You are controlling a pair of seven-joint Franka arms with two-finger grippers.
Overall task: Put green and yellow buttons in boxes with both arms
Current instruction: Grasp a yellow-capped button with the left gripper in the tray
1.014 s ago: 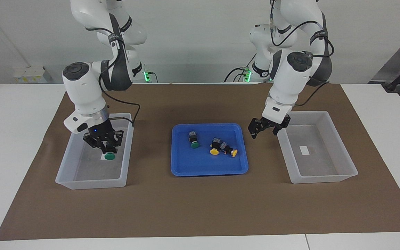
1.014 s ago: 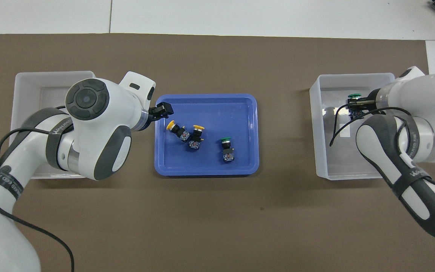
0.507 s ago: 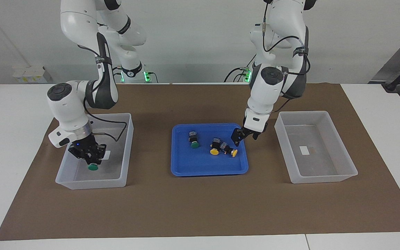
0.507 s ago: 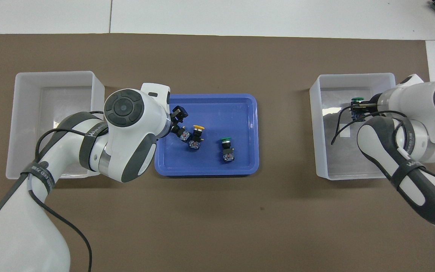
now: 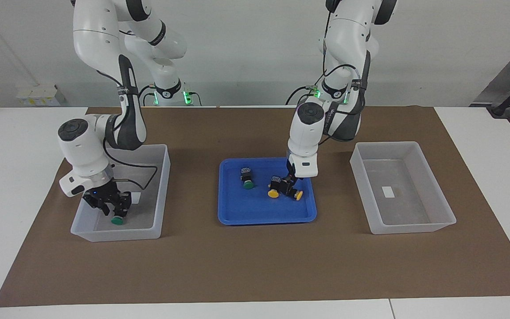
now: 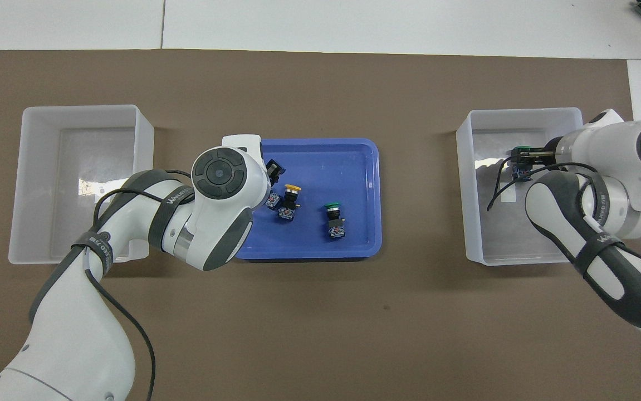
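The right gripper [image 5: 114, 213], its grip unclear, sits low in a box [image 5: 161, 186] at a green button [image 5: 116, 220]; the left gripper [image 5: 291, 184], seemingly open, is among the yellow buttons [image 5: 274, 193] in the blue tray [image 5: 237, 217].

place: robotics lab; evidence: two white arms [image 5: 104, 141]; brown mat [image 5: 255, 266]; bare wall

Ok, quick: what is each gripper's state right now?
Left gripper: open, down at a yellow button in the blue tray, holding nothing.
Right gripper: in the box, at a green button; open or shut cannot be told.
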